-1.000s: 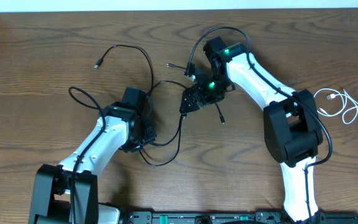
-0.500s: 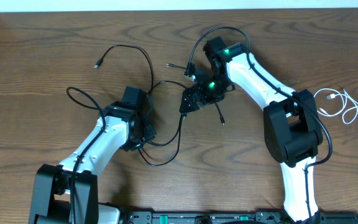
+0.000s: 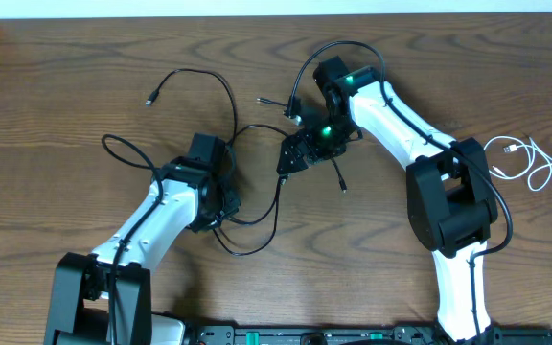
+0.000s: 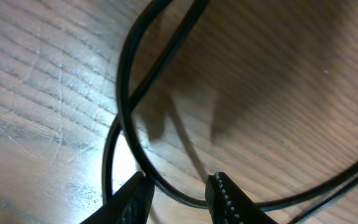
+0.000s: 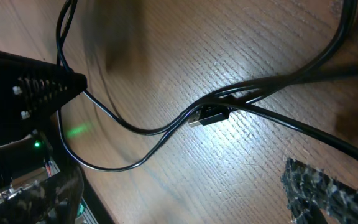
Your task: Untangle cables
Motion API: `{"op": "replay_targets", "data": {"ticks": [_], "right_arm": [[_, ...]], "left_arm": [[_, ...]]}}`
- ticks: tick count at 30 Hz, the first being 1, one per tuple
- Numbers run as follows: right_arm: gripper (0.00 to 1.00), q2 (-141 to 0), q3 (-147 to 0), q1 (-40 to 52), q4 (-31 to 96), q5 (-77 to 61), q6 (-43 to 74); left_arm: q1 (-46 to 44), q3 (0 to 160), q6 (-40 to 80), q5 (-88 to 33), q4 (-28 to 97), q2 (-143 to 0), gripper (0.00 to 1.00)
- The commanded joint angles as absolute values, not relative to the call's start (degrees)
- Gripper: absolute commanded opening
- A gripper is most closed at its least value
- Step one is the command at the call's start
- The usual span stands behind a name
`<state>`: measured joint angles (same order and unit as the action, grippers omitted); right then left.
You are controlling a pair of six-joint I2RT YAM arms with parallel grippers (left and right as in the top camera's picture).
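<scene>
The black cords (image 3: 254,126) lie looped and crossed mid-surface (image 3: 56,67) between the arms. Their left loop (image 3: 104,144) sits slightly further left than a second ago. The white cord (image 3: 530,163) lies coiled alone, far right. The left gripper's (image 4: 178,194) jaws stand narrowly apart, one cord crossing the gap. The right gripper's (image 5: 179,137) jaws gape wide over a plug (image 5: 207,116).

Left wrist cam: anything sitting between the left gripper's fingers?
Yes: one thin black cable crosses the gap of the left gripper, wood table beneath. The gap is far wider than the cable, so no pinch. Left wrist view shows it.
</scene>
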<state>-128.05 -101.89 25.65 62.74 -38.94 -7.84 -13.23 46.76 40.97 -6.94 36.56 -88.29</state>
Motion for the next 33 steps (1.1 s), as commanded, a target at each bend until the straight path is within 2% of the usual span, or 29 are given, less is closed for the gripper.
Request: {"op": "replay_targets", "data": {"ticks": [1, 4, 20, 33], "right_arm": [[0.99, -128.55, -102.24, 25.98, 62.65, -39.13, -8.62], [0.99, -128.55, -102.24, 25.98, 62.65, -39.13, -8.64], [0.99, -128.55, -102.24, 25.98, 62.61, -39.13, -8.62], [0.99, -128.55, -102.24, 25.98, 62.63, -39.13, -8.64]], "left_arm": [[-13.32, 44.25, 42.78, -4.4, 35.2, -88.44, 0.34], [-13.32, 43.29, 42.78, -4.43, 32.64, -88.44, 0.31], [-13.32, 43.72, 43.46, -4.43, 32.34, -81.43, 0.31], [-13.32, 41.85, 45.1, -2.2, 32.36, -81.34, 0.31]]}}
